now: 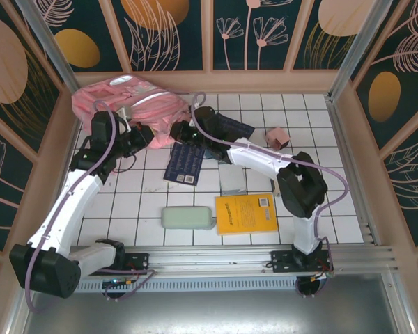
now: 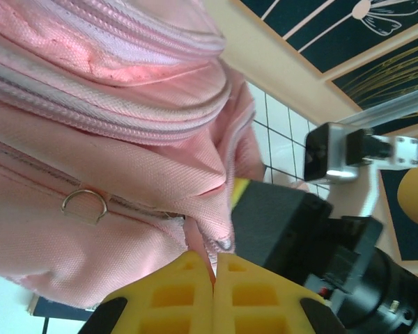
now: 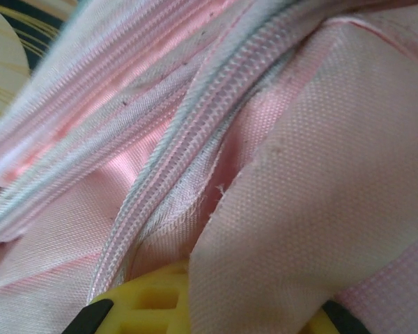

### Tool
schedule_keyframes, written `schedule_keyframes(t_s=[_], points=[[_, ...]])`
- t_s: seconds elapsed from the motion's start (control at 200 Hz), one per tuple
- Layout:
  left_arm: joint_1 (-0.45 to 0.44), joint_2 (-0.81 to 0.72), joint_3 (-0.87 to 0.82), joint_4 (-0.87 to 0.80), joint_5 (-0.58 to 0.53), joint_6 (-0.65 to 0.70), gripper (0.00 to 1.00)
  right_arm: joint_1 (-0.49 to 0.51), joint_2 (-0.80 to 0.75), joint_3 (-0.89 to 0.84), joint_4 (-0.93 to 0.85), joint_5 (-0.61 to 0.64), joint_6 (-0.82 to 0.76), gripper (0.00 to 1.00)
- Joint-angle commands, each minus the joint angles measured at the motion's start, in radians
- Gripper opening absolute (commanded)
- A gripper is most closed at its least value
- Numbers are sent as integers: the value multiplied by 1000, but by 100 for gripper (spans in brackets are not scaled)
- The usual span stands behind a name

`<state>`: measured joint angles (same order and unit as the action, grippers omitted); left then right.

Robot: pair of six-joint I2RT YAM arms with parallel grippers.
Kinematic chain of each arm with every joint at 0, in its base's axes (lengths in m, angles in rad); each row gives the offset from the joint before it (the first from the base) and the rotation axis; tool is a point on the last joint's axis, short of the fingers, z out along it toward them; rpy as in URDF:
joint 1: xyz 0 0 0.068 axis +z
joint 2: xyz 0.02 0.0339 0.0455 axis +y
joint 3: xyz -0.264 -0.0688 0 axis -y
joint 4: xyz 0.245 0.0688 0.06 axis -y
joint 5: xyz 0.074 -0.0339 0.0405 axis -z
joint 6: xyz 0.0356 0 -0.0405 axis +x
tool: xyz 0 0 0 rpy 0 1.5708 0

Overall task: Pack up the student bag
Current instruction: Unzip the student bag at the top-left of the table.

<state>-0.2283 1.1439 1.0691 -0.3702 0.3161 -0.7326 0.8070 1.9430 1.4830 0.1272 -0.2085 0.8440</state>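
From above, the student bag (image 1: 122, 101), a slumped heap of pink cloth with a silvery stripe, lies just beyond the left end effector (image 1: 148, 133) and left of the right end effector (image 1: 181, 131). Both meet its near edge. What it holds is hidden. On the white tiled counter (image 1: 334, 209), nearer the arm bases than the right end effector, lie a dark blue booklet (image 1: 183, 163), a flat yellow book (image 1: 245, 212) and a rounded pale green case (image 1: 188, 218).

At the left wrist, the yellow ribbed fingers (image 2: 181, 292) are pressed together, tips against a fold of the woven bag. Whether cloth is caught I cannot tell. A metal D-ring (image 2: 83, 204) sits up and left of them.

At the right wrist, the end effector pinches a coarse-weave pink flap, and a pale zipper tape (image 3: 195, 132) runs diagonally above it.
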Motion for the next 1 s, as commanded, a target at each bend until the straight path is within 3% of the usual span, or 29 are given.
schedule_keyframes(t_s=[0.0, 0.15, 0.245, 0.355, 0.47, 0.6, 0.665, 0.736, 0.831, 0.891, 0.996], points=[[-46, -31, -42, 251, 161, 42, 0, 62, 45, -46, -71, -109, -105, 17], [-46, -35, -169, 302, 167, 29, 0, 17, -33, -167, -59, -112, -149, 49], [-46, -37, -249, 334, 173, 24, 0, 3, -68, -212, -104, -101, -210, 56], [-46, -28, -341, 391, 194, 9, 0, 0, -120, -269, -135, -43, -272, 55], [-48, -12, -395, 424, 214, 0, 0, -10, -189, -312, -181, 72, -303, 38], [-53, 22, -416, 452, 243, -7, 0, -26, -242, -326, -249, 177, -330, 30], [-59, 46, -416, 474, 263, -15, 0, -32, -295, -372, -213, 211, -339, 30], [-67, 70, -408, 499, 271, -28, 0, -38, -321, -383, -209, 221, -350, 41], [-77, 113, -376, 512, 291, -30, 0, -48, -315, -355, -251, 220, -367, 48], [-85, 138, -355, 515, 300, -27, 2, -50, -322, -349, -264, 257, -390, 49], [-116, 195, -320, 521, 318, -22, 13, -78, -357, -337, -309, 298, -364, 44]])
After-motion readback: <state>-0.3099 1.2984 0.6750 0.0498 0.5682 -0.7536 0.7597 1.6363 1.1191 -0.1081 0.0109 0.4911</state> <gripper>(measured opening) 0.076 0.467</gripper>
